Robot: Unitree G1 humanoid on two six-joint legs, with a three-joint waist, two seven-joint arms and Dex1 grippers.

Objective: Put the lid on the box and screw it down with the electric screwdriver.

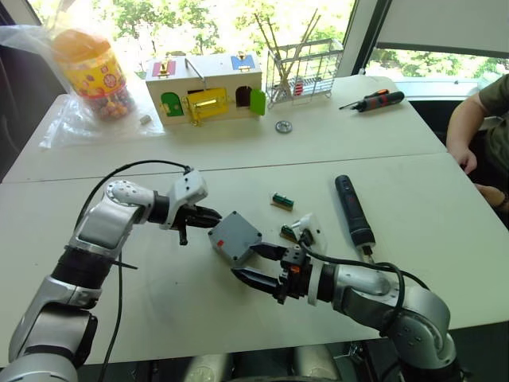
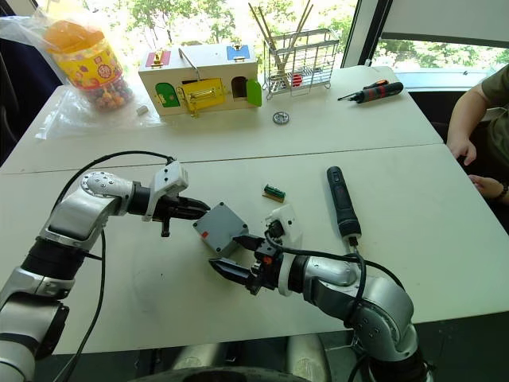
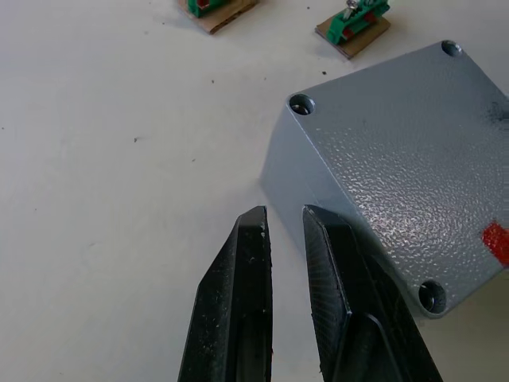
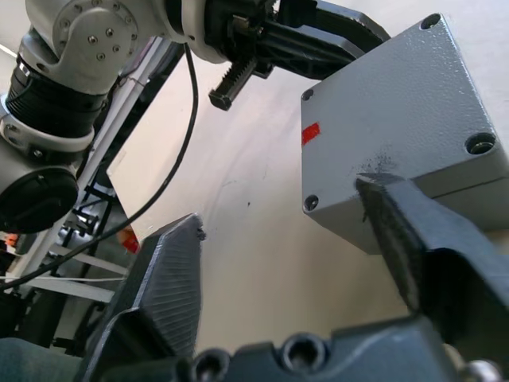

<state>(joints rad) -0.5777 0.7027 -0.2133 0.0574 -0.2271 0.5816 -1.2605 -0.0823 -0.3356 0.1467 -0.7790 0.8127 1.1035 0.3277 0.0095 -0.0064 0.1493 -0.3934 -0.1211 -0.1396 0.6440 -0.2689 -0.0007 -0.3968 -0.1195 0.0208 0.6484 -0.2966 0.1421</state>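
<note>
The grey lid [image 1: 235, 234], marked with a red patch and with screw holes at its corners, sits on top of the grey box [image 3: 296, 177] near the middle of the table. My left gripper [image 1: 213, 215] is slightly open with nothing between its fingers, its tip at the box's left corner. From the near side my right gripper [image 1: 257, 266] stands open, one finger at the box's near edge and the other off to the side over bare table. The black electric screwdriver [image 1: 353, 209] lies on the table to the right of the box, held by neither gripper.
Two small green parts [image 1: 282, 200] lie just to the right of the box. At the back stand a white toy house [image 1: 207, 87], a candy jar [image 1: 91, 72] and a wire rack [image 1: 302, 68], with an orange-and-black screwdriver [image 1: 374, 100]. A person's arm [image 1: 469, 131] is at the right edge.
</note>
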